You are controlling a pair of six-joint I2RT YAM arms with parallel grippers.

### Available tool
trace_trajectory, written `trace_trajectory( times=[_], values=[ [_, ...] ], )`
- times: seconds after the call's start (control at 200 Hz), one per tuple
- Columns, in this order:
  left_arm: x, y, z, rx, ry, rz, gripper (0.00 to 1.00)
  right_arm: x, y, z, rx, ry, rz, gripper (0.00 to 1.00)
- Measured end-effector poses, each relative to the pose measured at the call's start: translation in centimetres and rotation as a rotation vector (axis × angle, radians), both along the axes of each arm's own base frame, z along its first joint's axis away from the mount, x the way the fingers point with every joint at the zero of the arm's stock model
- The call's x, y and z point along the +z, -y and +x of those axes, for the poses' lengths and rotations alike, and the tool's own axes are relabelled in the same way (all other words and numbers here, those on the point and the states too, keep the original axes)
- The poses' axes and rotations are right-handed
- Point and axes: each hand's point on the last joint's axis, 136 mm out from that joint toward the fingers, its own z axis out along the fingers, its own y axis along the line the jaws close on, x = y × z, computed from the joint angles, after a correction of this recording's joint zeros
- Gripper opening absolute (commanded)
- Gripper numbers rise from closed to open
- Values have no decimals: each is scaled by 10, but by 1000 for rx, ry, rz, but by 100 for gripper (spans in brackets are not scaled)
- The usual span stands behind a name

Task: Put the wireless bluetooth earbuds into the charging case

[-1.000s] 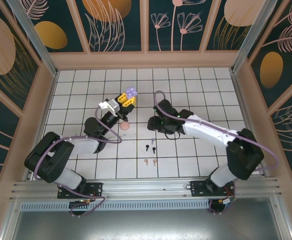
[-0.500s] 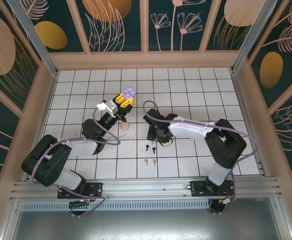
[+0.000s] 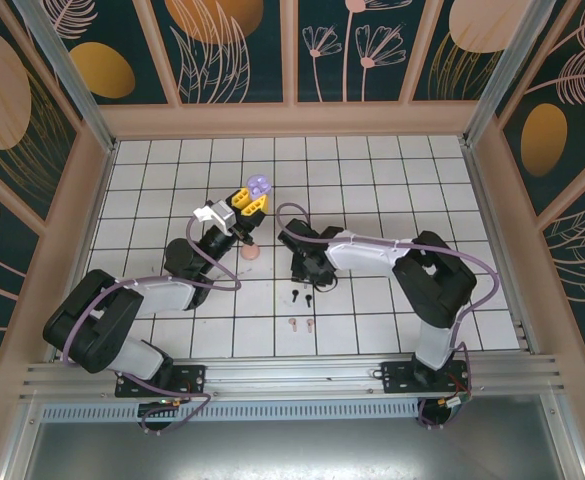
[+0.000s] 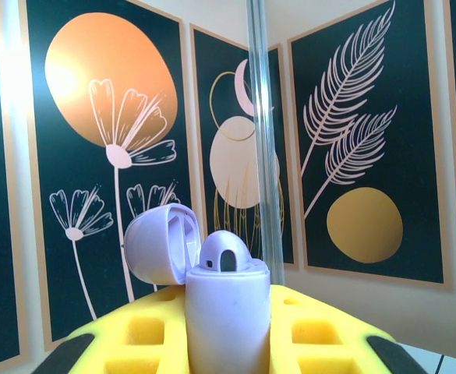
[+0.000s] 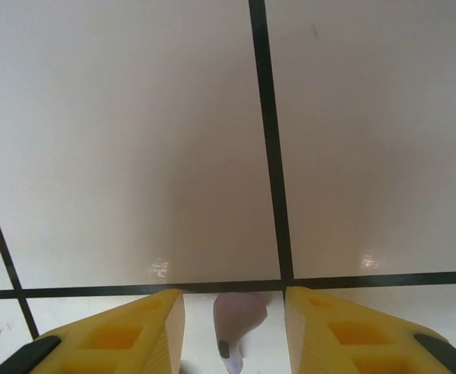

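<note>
Nearest me on the tiles lie the pink buds, with the black buds just beyond, both pairs loose. Past those, my right gripper points down, its yellow fingers half-wide on either side of the lilac bud, which lies just by a grout line. I see a gap on each side, so nothing is gripped yet.

To do this well I'd close slowly, centred on the bulbous head rather than the thin stem. The bud is small, smooth and rounded, and it may squirt out across the glossy tile. The finger faces are moulded with square pockets and look like hard plastic, so I expect little give.

Left of it sits the rounded pink case. Farther off, my left gripper is clamped on the lilac case, holding it upright off the table with its domed lid hinged open to the left. A rounded lilac top with a dark spot sits in its mouth, likely a bud already seated.
</note>
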Motion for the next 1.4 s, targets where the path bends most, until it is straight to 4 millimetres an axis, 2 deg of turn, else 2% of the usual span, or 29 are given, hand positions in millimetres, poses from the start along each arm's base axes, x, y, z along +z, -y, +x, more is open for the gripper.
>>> trace_trajectory(
  times=[0.706,1.396],
  values=[
    [0,0,0,-1,0,0,0,-5,-1,2,3,-7,-42,32],
    [-1,3,-3,-21,5,9,0,-5,2,2,9,1,-54,20]
  ],
)
